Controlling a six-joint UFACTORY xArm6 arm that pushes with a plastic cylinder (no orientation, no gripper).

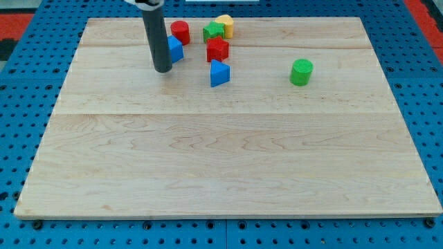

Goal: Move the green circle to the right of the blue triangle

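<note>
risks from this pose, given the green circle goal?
1. My tip sits far to the view's left of the green circle; a straight sweep across would likely hit the blue triangle first.
2. My tip is right beside the blue block, so moving off may nudge it.

1. Blue blocks: two. One is a triangle (219, 73); the other blue block (175, 49), at about ten o'clock from it, is partly hidden behind the rod, so its shape cannot be told.
2. Red blocks: two. One is a round cylinder (180, 32), the other an angular red block (217, 50).
3. Green blocks: two. One is a circle (301, 72), the other an angular green block (213, 31).
4. Yellow blocks: one (225, 25).
5. Rods: one, with my tip (163, 70).
6. Wooden boards: one (228, 159).
</note>
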